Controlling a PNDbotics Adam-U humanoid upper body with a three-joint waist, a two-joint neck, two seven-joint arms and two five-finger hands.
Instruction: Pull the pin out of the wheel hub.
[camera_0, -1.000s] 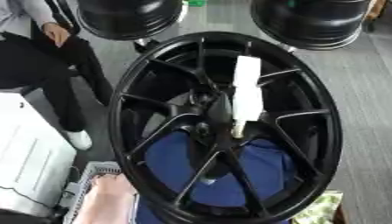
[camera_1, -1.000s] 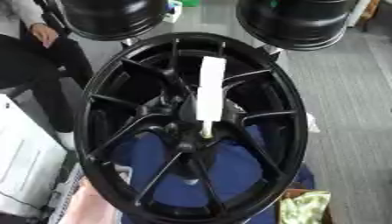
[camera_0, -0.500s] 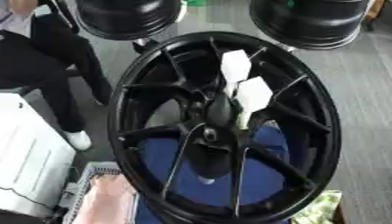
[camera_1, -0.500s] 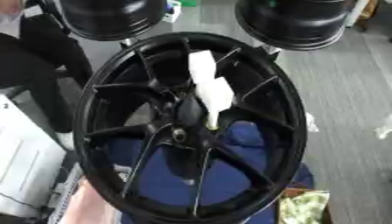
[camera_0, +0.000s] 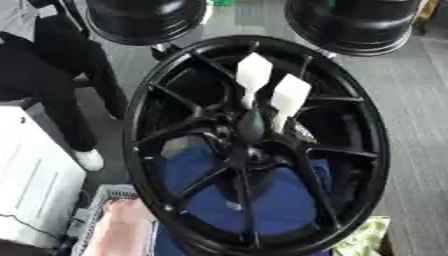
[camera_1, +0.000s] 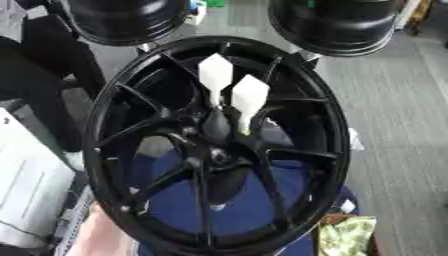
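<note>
The wheel hub (camera_0: 238, 150) fills the middle of the frame. It is black with thin spokes, and the camera looks down into its open face. Just above its centre stand two white blocky pieces, one (camera_0: 254, 72) higher and to the left, one (camera_0: 290, 95) lower and to the right. Each has a wide head on a thin stem that runs down toward the centre of the hub. I judge that the pin of the task is one of them, but I cannot tell which, nor how deep each stem sits.

The pieces look light, probably plastic, so they may bend or snap if pulled to the side. The wide head is the natural place to pinch, with a straight pull along the stem. The hub itself looks heavy and stiff but it turns, so it may move during the pull.

I cannot make out any robot hand against the black metal, so I cannot tell if one is released, clenched or grasping.

Under the hub lies a blue cloth (camera_0: 280, 200), visible between the spokes. At the top of the frame two more black wheels (camera_0: 144, 20) (camera_0: 354, 22) stand on the grey floor (camera_0: 411, 100). A white box (camera_0: 35, 185) is at the left edge, and something green and yellow (camera_1: 346, 235) lies in the lower right corner.
</note>
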